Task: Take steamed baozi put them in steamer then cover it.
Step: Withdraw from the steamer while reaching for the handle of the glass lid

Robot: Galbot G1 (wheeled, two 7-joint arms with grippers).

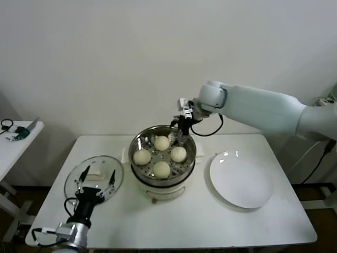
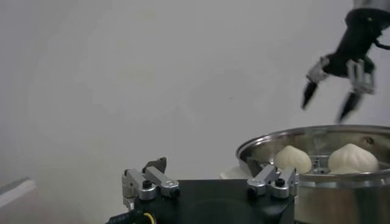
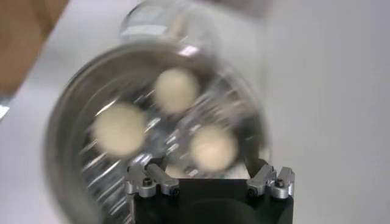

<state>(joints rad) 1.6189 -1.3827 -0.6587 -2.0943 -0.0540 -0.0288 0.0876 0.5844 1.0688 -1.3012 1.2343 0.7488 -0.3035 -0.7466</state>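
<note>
Four steamed baozi (image 1: 161,143) lie inside the steamer (image 1: 138,141), on its perforated tray, one far, one left, one right and one near, each apart from the others. They are round, so no long axis can be told. In the right wrist view only three show clearly and a fourth is mostly hidden behind the end effector body; in the left wrist view only two tops rise over the steel rim. The steamer stands upright at the middle of the counter (image 1: 174,221), with its mouth open upward. Its cream base is partly hidden under the steel pot, and the side handles are hard to make out.

The right end effector (image 1: 181,128) hangs over the far right rim of the steamer, pointing down. Its fingers are apart and hold nothing.

The cover (image 1: 71,179) lies flat on the counter, left of the steamer and just beside it. Its cream handle is at the centre, with its long side running roughly left to right. The left end effector (image 1: 96,176) is over the cover, with its fingers spread on both sides of the handle, gripping nothing; whether they touch the glass I cannot tell.

A white plate (image 1: 241,182) lies flat on the right of the steamer, apart from it.
</note>
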